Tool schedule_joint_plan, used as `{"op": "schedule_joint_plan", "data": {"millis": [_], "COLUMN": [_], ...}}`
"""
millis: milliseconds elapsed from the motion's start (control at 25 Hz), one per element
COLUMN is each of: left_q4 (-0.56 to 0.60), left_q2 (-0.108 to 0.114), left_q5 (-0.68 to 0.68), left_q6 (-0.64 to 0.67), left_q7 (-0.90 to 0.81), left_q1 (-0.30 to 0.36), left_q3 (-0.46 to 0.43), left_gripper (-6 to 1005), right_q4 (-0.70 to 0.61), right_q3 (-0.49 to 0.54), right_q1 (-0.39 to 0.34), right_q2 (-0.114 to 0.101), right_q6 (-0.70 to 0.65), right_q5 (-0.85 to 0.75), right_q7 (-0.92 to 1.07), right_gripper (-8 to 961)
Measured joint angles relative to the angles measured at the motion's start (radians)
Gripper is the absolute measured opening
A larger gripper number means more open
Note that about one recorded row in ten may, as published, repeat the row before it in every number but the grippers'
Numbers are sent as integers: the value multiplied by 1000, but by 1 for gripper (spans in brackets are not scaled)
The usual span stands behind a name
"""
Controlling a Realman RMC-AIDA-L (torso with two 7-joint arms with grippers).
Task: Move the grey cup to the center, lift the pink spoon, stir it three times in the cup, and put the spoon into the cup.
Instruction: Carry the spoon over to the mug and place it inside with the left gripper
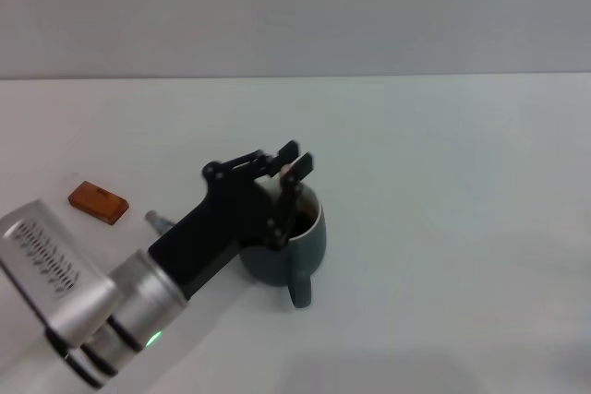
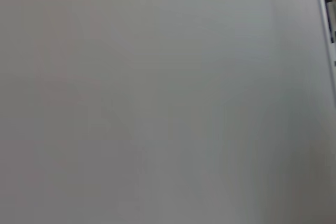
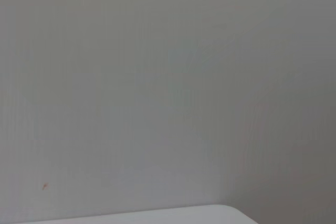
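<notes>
Left gripper (image 1: 294, 165) pinches the spoon (image 1: 289, 193) upright in the centred cup (image 1: 309, 244); stirring stage, release pending.

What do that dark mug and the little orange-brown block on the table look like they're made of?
The grey cup looks like glazed ceramic: a smooth, thick blue-grey wall, paler inside the rim, with a chunky loop handle. The orange-brown block could be varnished wood or plastic; its warm, even colour and flat faces leave that open. The left gripper hangs over the cup.
</notes>
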Motion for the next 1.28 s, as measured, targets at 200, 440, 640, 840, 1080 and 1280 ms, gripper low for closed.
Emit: {"op": "schedule_joint_plan", "data": {"millis": [200,440,640,840,1080,1280], "left_q4": [11,32,62,61,42,28], "left_q2": [3,6,4,-1,-1,4], "left_q5": [0,0,0,0,-7,-6], "left_q6": [10,14,8,-13,-13,-4], "left_q7": [1,1,-20,-22,-29,-29], "left_q1": [35,27,-33,-54,-29,-9], "left_q3": [-23,-55,-67,-58,-89,-133], "left_gripper": [142,142,142,142,142,271], "right_q4": [1,7,11,14,14,14], "right_q3": [-3,-10,-9,-9,-9,-9], "right_q1": [0,2,-5,-11,-13,-14], "right_q2": [0,0,2,3,3,2], "right_q6": [0,0,-7,-15,-23,-36], "right_q5": [0,0,0,0,0,0], "right_q7": [0,-11,-22,-23,-23,-23], "right_gripper": [-1,-1,-1,-1,-1,-1]}}
